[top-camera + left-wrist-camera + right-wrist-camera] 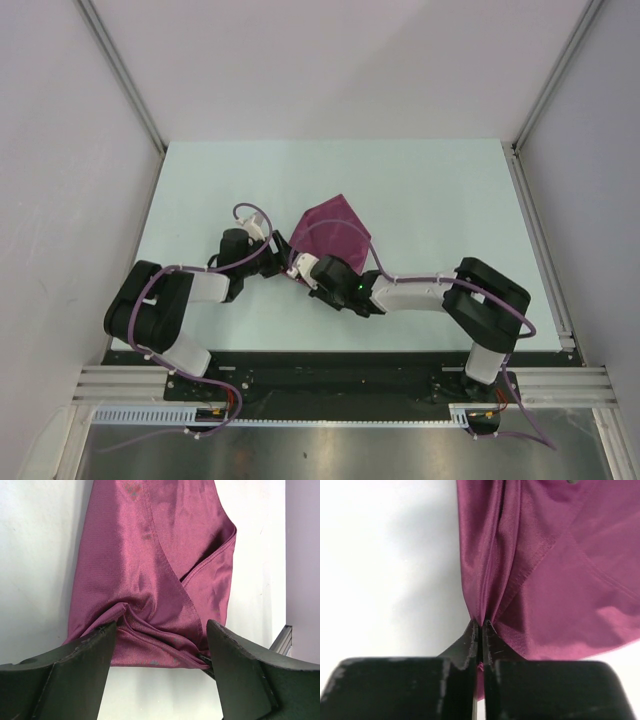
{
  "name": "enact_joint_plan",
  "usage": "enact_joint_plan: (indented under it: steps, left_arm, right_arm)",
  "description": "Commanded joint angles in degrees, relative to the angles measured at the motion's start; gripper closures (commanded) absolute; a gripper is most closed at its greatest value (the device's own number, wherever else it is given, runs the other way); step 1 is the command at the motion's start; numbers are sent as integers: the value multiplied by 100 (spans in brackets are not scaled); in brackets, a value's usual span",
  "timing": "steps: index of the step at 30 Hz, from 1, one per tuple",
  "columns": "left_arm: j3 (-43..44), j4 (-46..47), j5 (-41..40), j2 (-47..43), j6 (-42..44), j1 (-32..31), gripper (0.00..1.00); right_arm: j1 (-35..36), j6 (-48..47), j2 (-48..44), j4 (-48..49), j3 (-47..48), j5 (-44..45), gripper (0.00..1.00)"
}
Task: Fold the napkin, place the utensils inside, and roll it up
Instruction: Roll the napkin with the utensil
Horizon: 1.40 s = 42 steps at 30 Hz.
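A robot lab: a pale tabletop [430, 190] boxed in by plain white walls [330, 60] and metal rails [120, 75], a left arm [150, 305] and a right arm [490, 295] bolted at its near edge

Glossy cloth napkin [145, 565]; matt table [430, 200]

napkin [332, 232]: on surface [450, 200], mid-depth, slightly left of centre, beyond both arm bases. One flap overlaps another across its middle.
left jaws: at napkin's near-left end, one on either side of bunched cloth, cloth between.
right jaws: just right of left jaws, at napkin's near edge, pleat of cloth pinched between.
Both arms reach inward from near edge of surface.
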Motion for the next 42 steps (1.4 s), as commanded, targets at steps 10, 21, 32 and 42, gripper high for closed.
enact_joint_plan:
  steps: [10,21,32,42]
  left_arm:
    - [-3,-854,-413,-81,428,230,20]
    - [129,-1003,-466,33,524,239,20]
    - [234,-1354,-686,86,577,248,20]
    - [252,-1513,-756,165,630,248,20]
  right_arm:
    - [-1293,757,443,-1634,1178,-4164,100]
    - [-2137,1135,1304,-1916,1662,-5870,100]
    - [-2735,1321,1831,-1829,1618,-6240,100]
    - [-2919,1487,1201,-1811,1522,-6091,69]
